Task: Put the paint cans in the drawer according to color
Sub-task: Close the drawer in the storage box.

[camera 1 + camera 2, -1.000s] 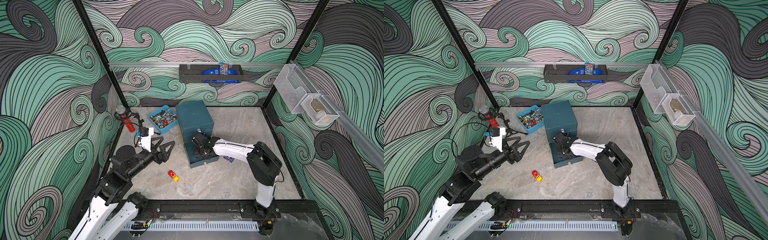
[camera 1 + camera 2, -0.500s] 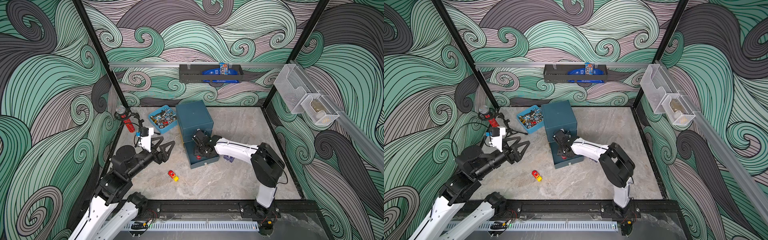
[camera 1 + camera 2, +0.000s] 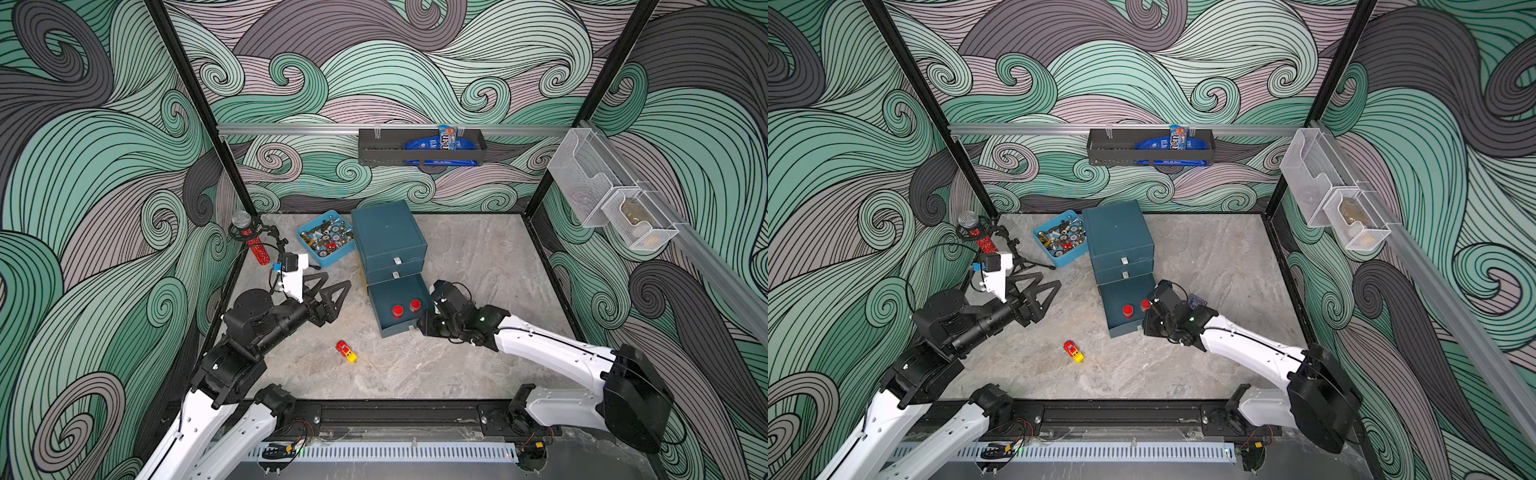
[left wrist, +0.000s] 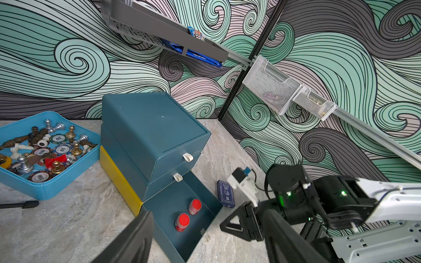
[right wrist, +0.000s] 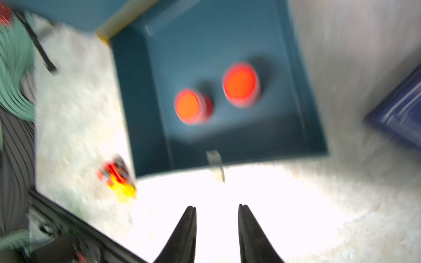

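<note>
— Where are the paint cans?

— Two tiny red-lidded paint jars stand upright side by side, close but not touching. They are in the pulled-out bottom drawer of the dark teal three-drawer cabinet. The two drawers above it are shut.

— And the right pincer?

— The right pincer is over the grey marbled counter, just in front of the open drawer's front wall. It is near the small white tab pull but clear of it. Its jaws stand a little apart with nothing between them. The wrist view is blurred.

— The left one?

— The left pincer hangs over the counter left of the cabinet, well apart from it. Its jaws are spread wide and empty.

— What else is around?

— A light-blue open tray of chess pieces and poker chips sits just beside the cabinet. A red-and-yellow toy car lies on the counter near the drawer's front. A dark blue card box lies just beside the open drawer's right wall.
</note>
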You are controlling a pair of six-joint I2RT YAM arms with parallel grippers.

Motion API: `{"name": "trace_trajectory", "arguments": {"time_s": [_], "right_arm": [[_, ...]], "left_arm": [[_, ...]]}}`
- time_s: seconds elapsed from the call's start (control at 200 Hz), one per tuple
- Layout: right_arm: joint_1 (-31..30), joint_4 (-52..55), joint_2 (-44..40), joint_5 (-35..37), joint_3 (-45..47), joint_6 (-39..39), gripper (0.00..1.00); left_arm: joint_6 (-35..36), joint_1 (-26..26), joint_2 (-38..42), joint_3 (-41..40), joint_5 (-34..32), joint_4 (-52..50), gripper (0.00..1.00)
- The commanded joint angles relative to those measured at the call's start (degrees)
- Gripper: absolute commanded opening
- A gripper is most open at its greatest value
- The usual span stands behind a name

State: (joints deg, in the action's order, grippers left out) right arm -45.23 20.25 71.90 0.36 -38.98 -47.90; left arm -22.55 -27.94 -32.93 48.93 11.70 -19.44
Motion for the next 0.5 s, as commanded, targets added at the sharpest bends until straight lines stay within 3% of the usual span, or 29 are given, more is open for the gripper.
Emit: {"name": "trace_trajectory", "arguments": {"time_s": [0.0,0.195,0.49], "right_arm": [[1.0,-9.5,-3.3,-9.0,4.8,-3.6,0.33],[3.8,-21.6,-4.6,-13.2,13.7,-11.8,0.37],[4.7,-32.2,0.0,-14.4,16.3,-15.8,0.44]], "left_arm": [[-0.1,-0.3,-0.5,0.4,0.7,1.5,0.78],[-0.1,-0.3,-1.0,0.6,1.3,1.3,0.78],[0.0,-0.3,-1.4,0.6,2.0,1.5,0.78]]}}
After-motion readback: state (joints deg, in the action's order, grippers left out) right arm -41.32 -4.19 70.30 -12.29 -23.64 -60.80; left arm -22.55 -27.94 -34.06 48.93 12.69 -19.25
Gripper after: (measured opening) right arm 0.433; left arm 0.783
